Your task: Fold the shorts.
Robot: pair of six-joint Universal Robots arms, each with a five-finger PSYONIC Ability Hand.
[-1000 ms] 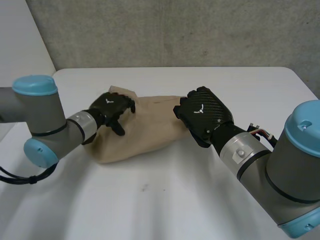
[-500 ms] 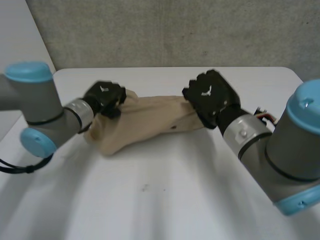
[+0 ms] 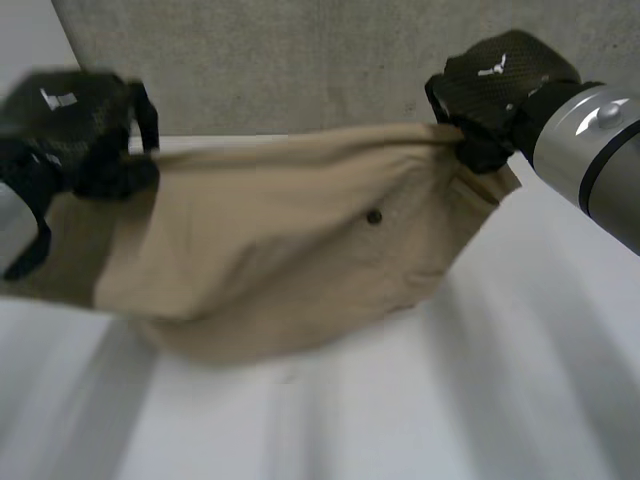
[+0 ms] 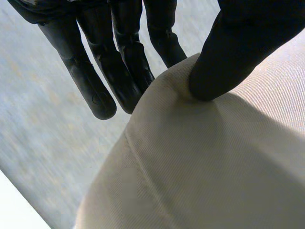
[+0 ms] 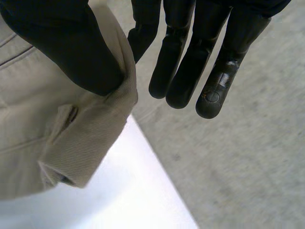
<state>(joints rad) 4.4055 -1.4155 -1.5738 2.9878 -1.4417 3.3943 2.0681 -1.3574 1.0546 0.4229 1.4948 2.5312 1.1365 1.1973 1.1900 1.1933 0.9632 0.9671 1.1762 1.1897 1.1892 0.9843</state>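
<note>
Two robot hands hold the beige shorts [image 3: 290, 240] spread between them, lifted above the white surface [image 3: 500, 390]. Your left robot hand [image 3: 75, 125] has the cloth at its left end. In the left wrist view you see this hand's thumb pressed onto a rounded fold of the shorts, with straight fingers [image 4: 119, 67] on the far side of that fold: the cloth is pinched. Your right robot hand [image 3: 500, 85] has the upper right corner. In the right wrist view its thumb clamps a thick stitched band [image 5: 90, 133] of the shorts, and the fingers [image 5: 186, 71] run straight behind that band: again a pinch grip. A small slit [image 5: 71, 114] sits in the band just beside the thumb tip. In the head view the top edge runs nearly straight from hand to hand, slightly higher at your right, and the body of the garment hangs below it in a shallow sag. One dark button [image 3: 373, 216] shows on the facing side, nearer the right robot hand. Whether the lowest fold touches the surface cannot be told. Grey wall [image 3: 300, 60] stands behind
</note>
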